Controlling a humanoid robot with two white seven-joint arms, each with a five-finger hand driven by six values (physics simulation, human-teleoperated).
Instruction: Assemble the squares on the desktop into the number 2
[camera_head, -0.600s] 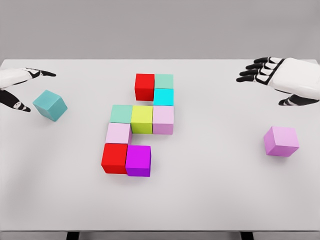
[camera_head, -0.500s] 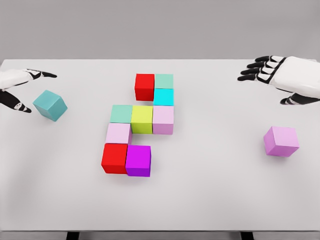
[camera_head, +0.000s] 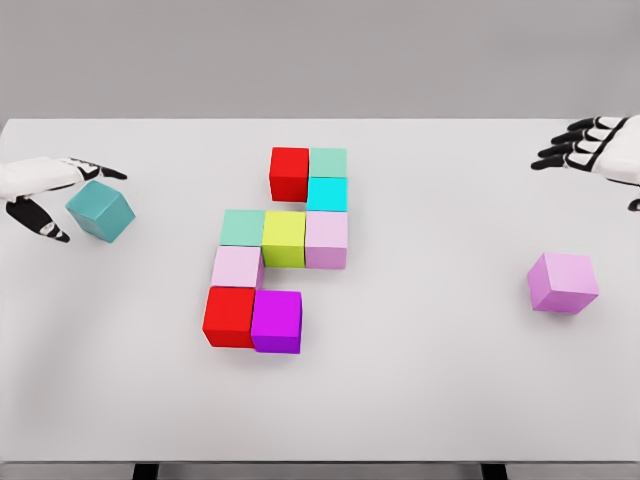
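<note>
Left robot hand (camera_head: 45, 190), fingers spread (holding nothing), straddles the teal cube (camera_head: 100, 210) near the desk's (camera_head: 420, 400) left edge; a skewed pinch could knock it off.

A cluster of blocks (camera_head: 275, 250) sat mid-surface (camera_head: 420, 380): two at the back, one under the right one, a row of three, one below its left end, then two in front. One loose block (camera_head: 100, 210) sat far left, another (camera_head: 563, 282) far right.
</note>
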